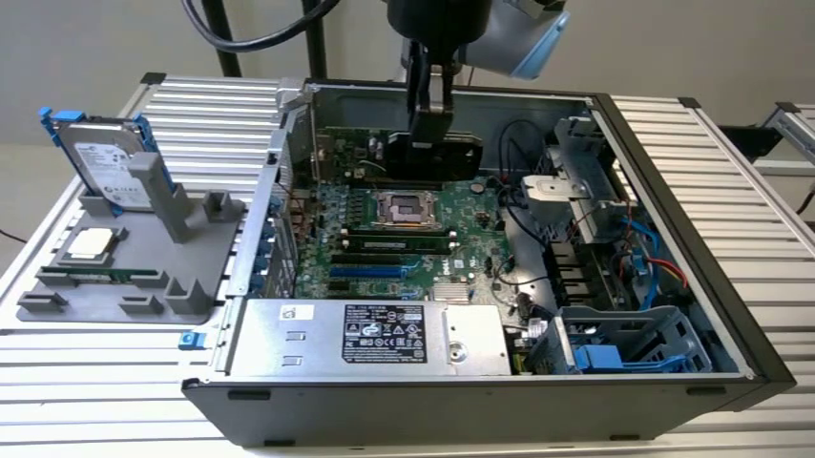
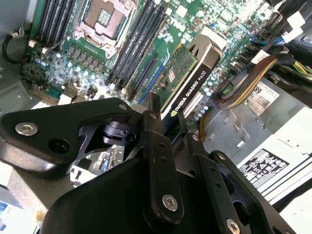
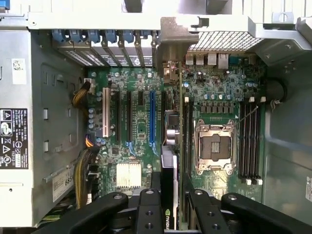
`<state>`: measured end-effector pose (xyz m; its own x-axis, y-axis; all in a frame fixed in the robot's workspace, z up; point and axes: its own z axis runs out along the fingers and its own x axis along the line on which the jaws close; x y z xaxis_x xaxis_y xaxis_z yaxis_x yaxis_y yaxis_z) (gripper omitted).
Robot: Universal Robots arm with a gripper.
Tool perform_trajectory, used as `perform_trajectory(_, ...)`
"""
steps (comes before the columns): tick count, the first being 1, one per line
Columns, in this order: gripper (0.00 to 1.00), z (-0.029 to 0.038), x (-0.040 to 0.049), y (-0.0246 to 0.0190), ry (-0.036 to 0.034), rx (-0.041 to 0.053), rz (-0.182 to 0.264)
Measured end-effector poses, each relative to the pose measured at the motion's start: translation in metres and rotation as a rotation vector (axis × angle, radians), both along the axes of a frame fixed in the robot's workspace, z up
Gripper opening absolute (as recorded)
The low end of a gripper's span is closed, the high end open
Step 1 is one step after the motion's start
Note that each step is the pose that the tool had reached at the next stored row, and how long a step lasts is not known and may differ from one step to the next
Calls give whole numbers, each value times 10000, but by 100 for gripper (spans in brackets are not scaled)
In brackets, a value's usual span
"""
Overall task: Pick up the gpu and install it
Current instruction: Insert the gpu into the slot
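Observation:
The gpu hangs edge-down inside the open computer case, above the motherboard near the CPU socket. My gripper is shut on its upper edge. In the second wrist view the gpu shows its green board and black shroud, clamped by the gripper. In the first wrist view the gpu appears edge-on, its silver bracket toward the rear slot covers. There the gripper holds it between the long blue slot and the socket.
A grey fixture on the exterior view's left holds a silver hard drive with a blue frame and a CPU chip. Inside the case are the power supply, RAM sticks, cables and a blue drive cage.

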<state>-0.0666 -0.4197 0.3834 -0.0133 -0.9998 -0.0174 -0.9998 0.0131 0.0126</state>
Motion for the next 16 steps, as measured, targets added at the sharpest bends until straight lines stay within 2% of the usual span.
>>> perform_trajectory(1,0,-13,0,0,-18,1,-29)
perform_trajectory(6,0,-66,-5,0,-20,-1,-428)
perform_trajectory(9,0,-69,-5,0,-20,-9,-435)
perform_trajectory(11,0,-70,-5,0,-23,-79,-435)
perform_trajectory(16,0,-70,-6,1,-13,-92,-436)
